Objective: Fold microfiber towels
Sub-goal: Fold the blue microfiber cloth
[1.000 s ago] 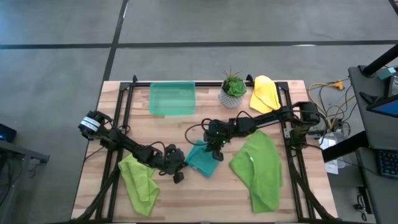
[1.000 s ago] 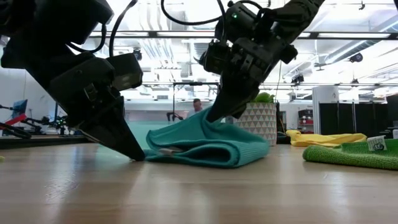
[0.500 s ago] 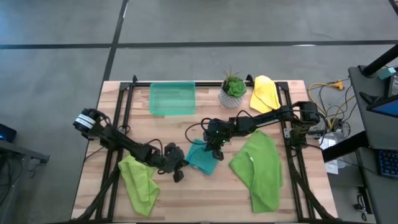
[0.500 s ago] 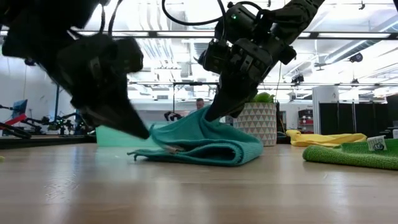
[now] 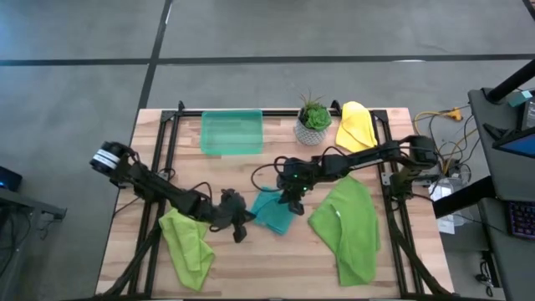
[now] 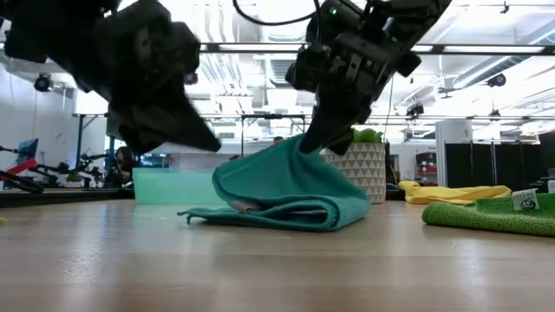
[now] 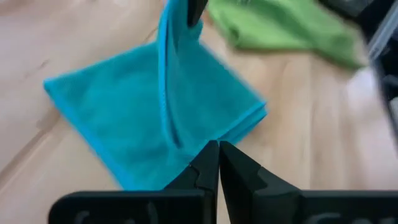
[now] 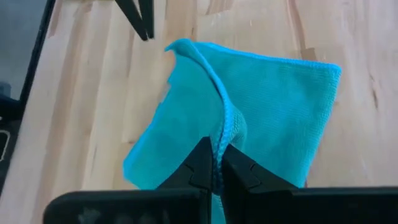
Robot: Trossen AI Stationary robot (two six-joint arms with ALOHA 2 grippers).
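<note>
The teal towel (image 5: 269, 212) lies folded on the table's middle, with one part drawn up into a peak (image 6: 299, 147). My right gripper (image 5: 291, 201) is shut on that peak; it also shows in the low view (image 6: 319, 143) and its own wrist view (image 8: 216, 167). My left gripper (image 5: 242, 229) is shut and empty. It hangs above the table just left of the towel (image 7: 143, 124), and shows in the low view (image 6: 211, 143) and the left wrist view (image 7: 218, 155). One lime green towel (image 5: 188, 248) lies front left, another (image 5: 347, 226) lies right, and the yellow towel (image 5: 355, 125) lies far right. My right gripper pinches a raised ridge of the teal towel (image 8: 221, 132) between its two fingers, coming from above and pointing down. One layer or several, I cannot tell. The cloth slopes up to the fingers like a tent, while the folded rest (image 6: 277, 212) lies on the table.
A see-through green tray (image 5: 231, 132) and a small potted plant (image 5: 313, 119) stand at the far edge. Black frame rails (image 5: 167, 159) run along both table sides. Bare wood (image 5: 267, 259) shows in front of the teal towel.
My left gripper has risen from the table at the teal towel's left edge and now hangs clear of it. My right gripper has gone up a little with the cloth, so the towel's peak stands higher while its folded part stays on the table.
</note>
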